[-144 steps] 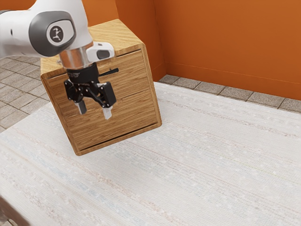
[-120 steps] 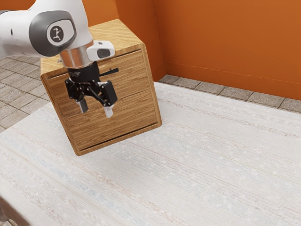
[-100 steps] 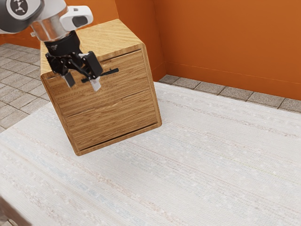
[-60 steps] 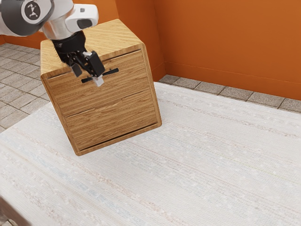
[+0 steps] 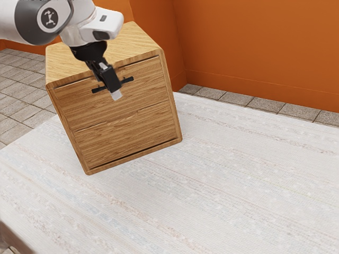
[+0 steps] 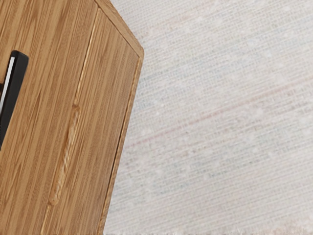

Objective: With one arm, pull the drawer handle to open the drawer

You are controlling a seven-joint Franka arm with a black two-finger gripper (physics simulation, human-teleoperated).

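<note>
Biggest thing here is the pale woven-looking surface, with orange walls and a strip of grey tiled floor behind it. At the far end, toward the exterior view's left, sits the boxy light-wood drawer cabinet, turned a bit so one corner points at the camera. The white and grey robot arm comes in over its top from the upper left. Progress-wise I'd say we're at the "getting hold of it" step and nothing more: the top drawer front looks flush with the cabinet face, so it isn't open yet, and the whole pull is left to do. Nothing to report on contents either, since both drawers look closed and whatever's inside is hidden. The black two-finger tool hangs right over the middle of the slim black bar handle on that top drawer, but it's edge-on to the camera, so I honestly can't tell if it's open, closed or clamped on the bar. The wrist view catches the handle off to one side against the wood grain, with the surface beyond the cabinet's edge.
</note>
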